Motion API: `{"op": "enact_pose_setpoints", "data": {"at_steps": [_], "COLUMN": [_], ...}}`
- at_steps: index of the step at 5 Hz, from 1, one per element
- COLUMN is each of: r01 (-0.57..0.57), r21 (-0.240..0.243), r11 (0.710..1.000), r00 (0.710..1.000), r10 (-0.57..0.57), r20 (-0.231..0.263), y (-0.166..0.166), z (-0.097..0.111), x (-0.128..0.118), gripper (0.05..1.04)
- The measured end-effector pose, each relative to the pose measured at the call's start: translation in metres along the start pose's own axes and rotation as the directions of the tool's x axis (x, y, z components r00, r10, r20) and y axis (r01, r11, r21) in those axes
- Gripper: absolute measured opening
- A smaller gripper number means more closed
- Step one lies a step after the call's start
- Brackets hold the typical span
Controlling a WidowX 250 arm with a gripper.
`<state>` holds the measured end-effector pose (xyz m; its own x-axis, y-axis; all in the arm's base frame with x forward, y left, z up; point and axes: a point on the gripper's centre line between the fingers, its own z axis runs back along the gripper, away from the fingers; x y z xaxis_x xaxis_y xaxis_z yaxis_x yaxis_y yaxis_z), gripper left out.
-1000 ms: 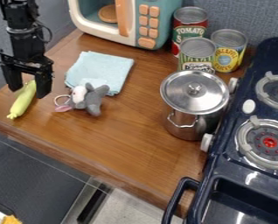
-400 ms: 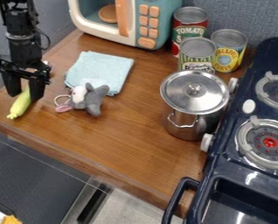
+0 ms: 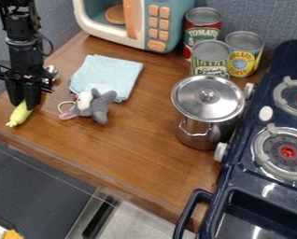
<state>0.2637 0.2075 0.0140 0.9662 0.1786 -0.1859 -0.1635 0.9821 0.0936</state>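
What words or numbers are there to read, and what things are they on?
"TOMATO", on the red can; the word under it starts with "S", but the rest is hidden.
The words on the yellow can are too blurred for me to be sure.
The writing on the green can is too blurred to read.
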Motion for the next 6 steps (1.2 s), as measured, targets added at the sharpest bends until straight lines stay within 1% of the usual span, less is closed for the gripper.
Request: {"op": "enact_pose_setpoints", "data": {"at_steps": [2, 3, 4, 5, 6], "r01": [-0.006, -0.016, -0.034, -0.045, -0.062], "r21": [-0.011, 0.001, 0.018, 0.028, 0.079], "r11": [1.000, 1.000, 0.999, 0.999, 0.995], "r00": [1.000, 1.000, 0.997, 0.997, 0.998], "r10": [0.006, 0.016, 0.033, 0.043, 0.061], "r20": [0.001, 0.021, 0.071, 0.068, 0.013], "y": [-0.003, -0.010, -0.009, -0.010, -0.014], "z": [0.001, 0.019, 0.041, 0.047, 0.053], "x": [-0.001, 0.000, -0.001, -0.005, -0.009], "gripper": [0.361, 0.361, 0.361, 0.361, 0.361]}}
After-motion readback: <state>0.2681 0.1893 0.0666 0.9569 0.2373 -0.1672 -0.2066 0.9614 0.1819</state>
